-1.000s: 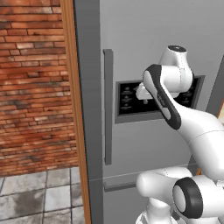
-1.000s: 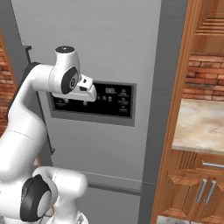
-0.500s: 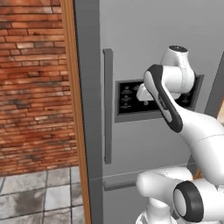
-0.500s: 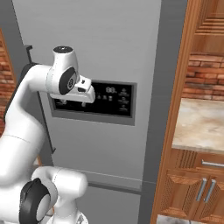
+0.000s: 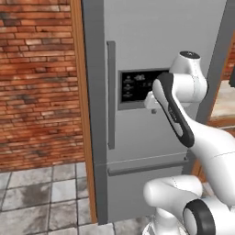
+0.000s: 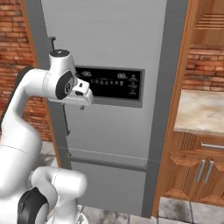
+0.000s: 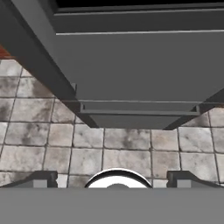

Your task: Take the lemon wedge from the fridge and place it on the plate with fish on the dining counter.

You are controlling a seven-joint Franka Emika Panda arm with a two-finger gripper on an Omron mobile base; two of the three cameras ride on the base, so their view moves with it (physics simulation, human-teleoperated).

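Observation:
The grey steel fridge (image 5: pixel 137 41) stands shut, with its long bar handle (image 5: pixel 110 94) on the left of the door and the black dispenser panel (image 5: pixel 135 87) beside it. My gripper (image 5: pixel 153 106) hangs in front of that panel, right of the handle, pointing down along the door. From the right base it sits at the panel's left end (image 6: pixel 82 99). In the hand view the gripper (image 7: pixel 113 180) is open and holds nothing, looking down the fridge front (image 7: pixel 131 61). The lemon wedge is hidden. The plate with fish and the dining counter are out of view.
A brick wall (image 5: pixel 36 82) and a wooden post (image 5: pixel 82 114) flank the fridge on the left. On the right a small stone counter (image 6: pixel 201 111) tops brown wooden cabinets (image 6: pixel 197 168). Grey floor tiles (image 7: pixel 131 153) lie below, and a horizontal drawer bar (image 5: pixel 147 167) crosses the fridge's lower part.
The arm has sunk a little and I have backed away from the fridge. The gripper stays open and the fridge door stays shut.

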